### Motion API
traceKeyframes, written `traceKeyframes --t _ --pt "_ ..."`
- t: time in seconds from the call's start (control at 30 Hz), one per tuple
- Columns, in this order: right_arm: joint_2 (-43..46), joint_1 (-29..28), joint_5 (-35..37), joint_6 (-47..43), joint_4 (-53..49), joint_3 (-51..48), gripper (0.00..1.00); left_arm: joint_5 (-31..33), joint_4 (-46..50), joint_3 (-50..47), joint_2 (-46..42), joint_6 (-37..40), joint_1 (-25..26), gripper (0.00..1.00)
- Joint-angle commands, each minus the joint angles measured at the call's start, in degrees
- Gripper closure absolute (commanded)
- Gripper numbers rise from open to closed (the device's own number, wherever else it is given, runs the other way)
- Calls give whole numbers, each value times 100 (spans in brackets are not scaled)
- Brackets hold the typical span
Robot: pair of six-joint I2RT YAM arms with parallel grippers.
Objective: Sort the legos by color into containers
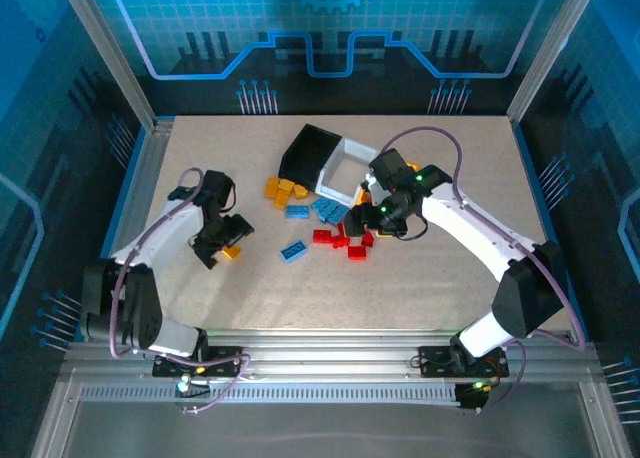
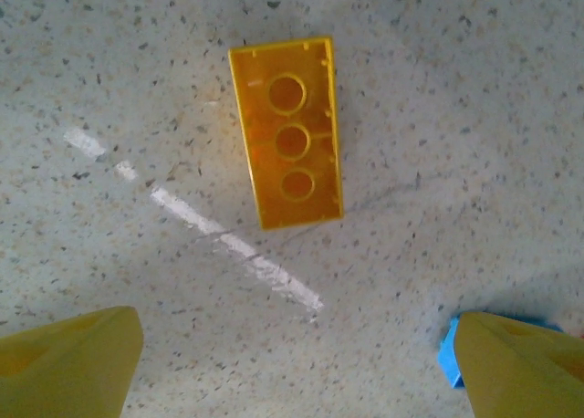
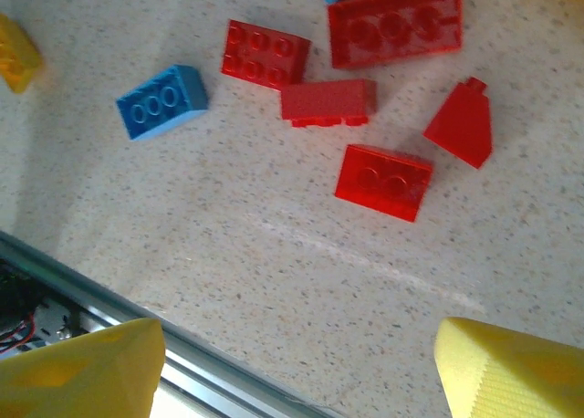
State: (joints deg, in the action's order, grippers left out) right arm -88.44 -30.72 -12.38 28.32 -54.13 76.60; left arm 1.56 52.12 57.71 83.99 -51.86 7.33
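I'm hovering left gripper (image 2: 297, 363) and right gripper (image 3: 297, 368) open, empty; small orange, blue and red studded plastic bricks (image 1: 323, 236) are lying loose beside the white square plastic bin (image 1: 331, 168), so sorting's barely beginning.

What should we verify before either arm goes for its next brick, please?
1. Left gripper open and empty: ok.
2. Orange brick between the left fingers: not ok; it lies ahead of the tips, underside up.
3. Right gripper open and empty: ok.
4. A red brick between the right fingers: not ok; the reds lie beyond the tips.
5. White bin upright, mouth free: ok.
6. Black bin upright: cannot tell; it looks tilted.
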Motion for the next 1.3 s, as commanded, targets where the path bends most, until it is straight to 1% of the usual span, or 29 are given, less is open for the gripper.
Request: traceKeyframes --t 0.0,0.13,0.27,0.4,0.53,0.6,0.8,0.97,1.07,1.1,1.13,1.27 --pt "-102 30 -415 -296 39 254 22 170 131 100 299 -477 -67 11" --pt "-176 157 -621 -544 165 229 22 310 -19 47 511 -715 -63 11" --pt "-211 335 -823 -625 156 143 23 321 -102 71 812 -715 -68 13" --pt "-156 402 -939 -598 161 58 25 402 -176 203 1175 -547 -65 21" --pt "-147 400 -994 -464 292 -37 26 466 -225 408 1493 -366 -141 25" --pt "-168 390 -897 -366 308 -70 27 455 -237 447 1575 -299 -194 27" --pt "-259 380 -822 -214 358 -22 31 380 -510 155 1585 -218 -259 38" --pt "-480 356 -623 -146 204 349 32 236 -725 -93 1585 -162 -279 43" --pt "-593 330 -531 37 254 444 34 233 -669 -13 1567 9 -285 49" --pt "-646 321 -519 82 248 481 35 232 -653 40 1561 67 -289 52" --pt "-692 313 -495 124 237 522 35 227 -618 100 1543 123 -285 56" --pt "-837 330 -342 212 143 725 35 122 -512 374 1574 275 -298 64"
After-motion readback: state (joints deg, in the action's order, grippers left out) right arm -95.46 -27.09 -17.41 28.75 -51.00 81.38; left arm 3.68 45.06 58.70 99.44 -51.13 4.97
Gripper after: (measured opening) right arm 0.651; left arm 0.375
